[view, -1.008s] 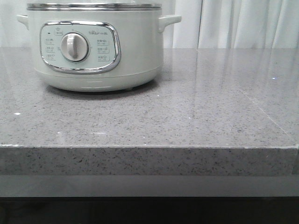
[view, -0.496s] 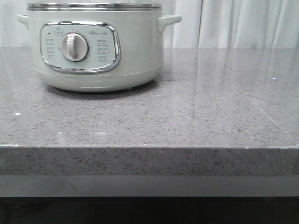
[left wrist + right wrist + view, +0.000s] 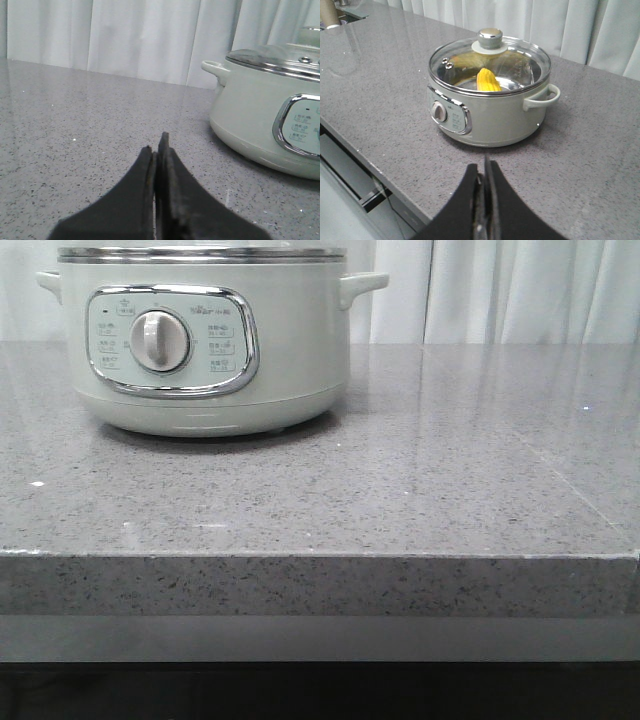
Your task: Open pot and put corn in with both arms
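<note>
The pale-green pot stands at the back left of the grey stone counter, its dial facing me. From the right wrist view the pot wears its glass lid with a round knob, and the yellow corn lies inside under the glass. My right gripper is shut with nothing in it, held above the counter short of the pot. My left gripper is shut and empty too, low over the counter with the pot off to one side. Neither gripper appears in the front view.
White curtains hang behind the counter. The counter's front edge runs across the front view, with a drawer front below it in the right wrist view. A tan object stands at the counter's far corner.
</note>
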